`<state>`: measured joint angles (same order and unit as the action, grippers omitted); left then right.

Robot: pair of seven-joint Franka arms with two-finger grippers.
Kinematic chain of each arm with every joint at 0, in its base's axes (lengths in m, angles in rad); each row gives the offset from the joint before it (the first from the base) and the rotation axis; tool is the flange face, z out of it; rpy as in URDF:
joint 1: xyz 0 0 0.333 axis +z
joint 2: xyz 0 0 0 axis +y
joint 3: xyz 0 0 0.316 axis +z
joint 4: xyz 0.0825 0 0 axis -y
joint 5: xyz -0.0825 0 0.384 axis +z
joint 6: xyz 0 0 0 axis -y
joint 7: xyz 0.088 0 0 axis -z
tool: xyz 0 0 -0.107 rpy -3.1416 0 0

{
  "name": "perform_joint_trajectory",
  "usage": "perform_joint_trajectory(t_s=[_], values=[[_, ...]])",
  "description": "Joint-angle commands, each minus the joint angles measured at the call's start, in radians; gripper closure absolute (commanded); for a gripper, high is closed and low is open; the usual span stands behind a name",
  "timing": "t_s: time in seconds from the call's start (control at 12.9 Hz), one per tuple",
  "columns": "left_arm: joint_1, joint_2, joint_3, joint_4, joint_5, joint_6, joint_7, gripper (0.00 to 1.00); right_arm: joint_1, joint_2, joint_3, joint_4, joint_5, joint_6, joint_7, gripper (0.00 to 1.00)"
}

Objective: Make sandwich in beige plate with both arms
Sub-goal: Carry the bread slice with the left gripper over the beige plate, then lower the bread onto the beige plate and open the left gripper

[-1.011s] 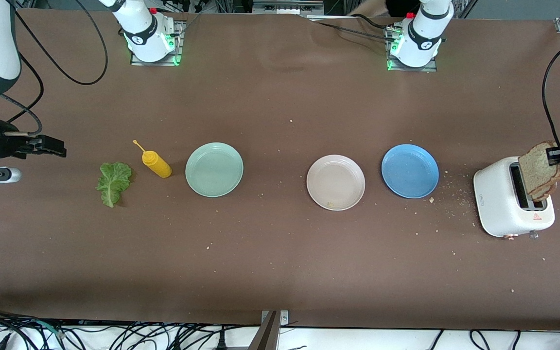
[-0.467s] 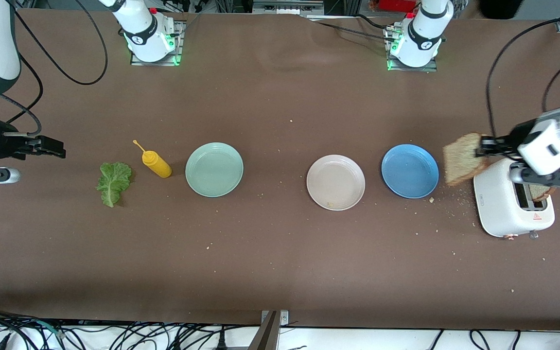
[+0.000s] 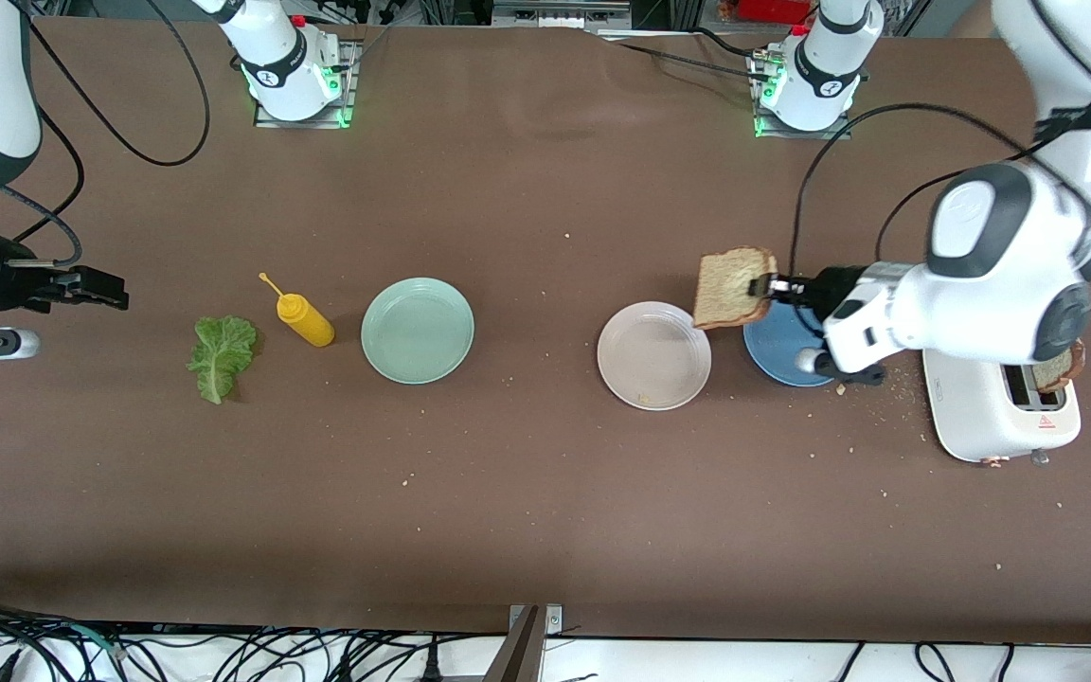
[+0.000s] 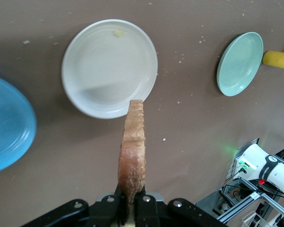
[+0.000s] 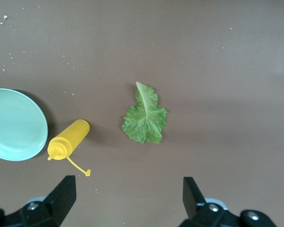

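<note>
Over the gap between the beige plate (image 3: 653,355) and the blue plate (image 3: 796,333), your left claw (image 3: 771,285) was pinching a bread slice (image 3: 733,287) by one crust edge, the slice hanging on edge in the air. You should have judged it light, soft and crumbly: the crust is the firmest part to hold, and a hard squeeze would likely crush it. A second bread slice (image 3: 1057,366) stood in the white toaster (image 3: 998,405) at the left arm's end of the tabletop (image 3: 545,493). The lettuce leaf (image 3: 221,354), thin, limp and easy to tear, lay flat toward the right arm's end, beside the yellow squeeze bottle (image 3: 299,314), which lay on its side next to the mint-green plate (image 3: 417,330). Your right claw (image 3: 91,287) waited with its fingers spread wide, holding nothing, above the bare surface by the leaf. You had a matte brown tabletop scattered with crumbs, thickest near the toaster, with cables (image 3: 223,654) along its front edge.
</note>
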<state>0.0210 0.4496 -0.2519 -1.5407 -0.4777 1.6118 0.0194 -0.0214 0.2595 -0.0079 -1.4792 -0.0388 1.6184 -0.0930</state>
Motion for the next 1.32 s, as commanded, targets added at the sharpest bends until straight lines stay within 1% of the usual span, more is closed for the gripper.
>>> perform_joint_trajectory(t_s=[0.0, 0.16, 0.39, 0.62, 0.78, 0.86, 0.93, 1.01, 1.09, 1.24], values=[[-0.036, 0.093, 0.01, 0.014, -0.051, 0.095, 0.14, 1.0, 0.001, 0.0, -0.003, -0.01, -0.007, 0.011, -0.005, 0.0], [-0.047, 0.156, 0.01, 0.013, -0.065, 0.187, 0.235, 1.0, 0.003, 0.0, -0.003, -0.01, -0.009, 0.011, -0.004, 0.0], [-0.065, 0.231, 0.008, 0.011, -0.073, 0.292, 0.277, 1.0, 0.001, 0.0, -0.004, -0.01, -0.007, 0.008, -0.005, 0.0], [-0.082, 0.248, 0.01, -0.048, -0.152, 0.387, 0.344, 1.0, 0.001, 0.0, -0.004, -0.01, -0.007, 0.008, -0.004, 0.0], [-0.076, 0.25, 0.01, -0.07, -0.249, 0.392, 0.425, 1.0, 0.001, 0.0, -0.004, -0.01, -0.007, 0.009, -0.004, 0.0], [-0.078, 0.25, 0.01, -0.073, -0.266, 0.392, 0.453, 1.0, 0.001, 0.0, -0.004, -0.01, -0.007, 0.009, -0.004, 0.0], [-0.076, 0.251, 0.011, -0.073, -0.266, 0.392, 0.452, 0.72, 0.001, 0.0, -0.004, -0.01, -0.007, 0.009, -0.004, 0.0], [-0.076, 0.262, 0.011, -0.072, -0.266, 0.395, 0.455, 0.09, 0.001, 0.0, -0.004, -0.01, -0.007, 0.009, -0.004, 0.0], [-0.072, 0.264, 0.011, -0.072, -0.265, 0.395, 0.455, 0.0, 0.001, 0.0, -0.004, -0.01, -0.007, 0.009, -0.004, 0.0], [-0.067, 0.256, 0.014, -0.072, -0.257, 0.39, 0.441, 0.0, 0.001, 0.0, -0.004, -0.01, -0.007, 0.009, -0.004, 0.0]])
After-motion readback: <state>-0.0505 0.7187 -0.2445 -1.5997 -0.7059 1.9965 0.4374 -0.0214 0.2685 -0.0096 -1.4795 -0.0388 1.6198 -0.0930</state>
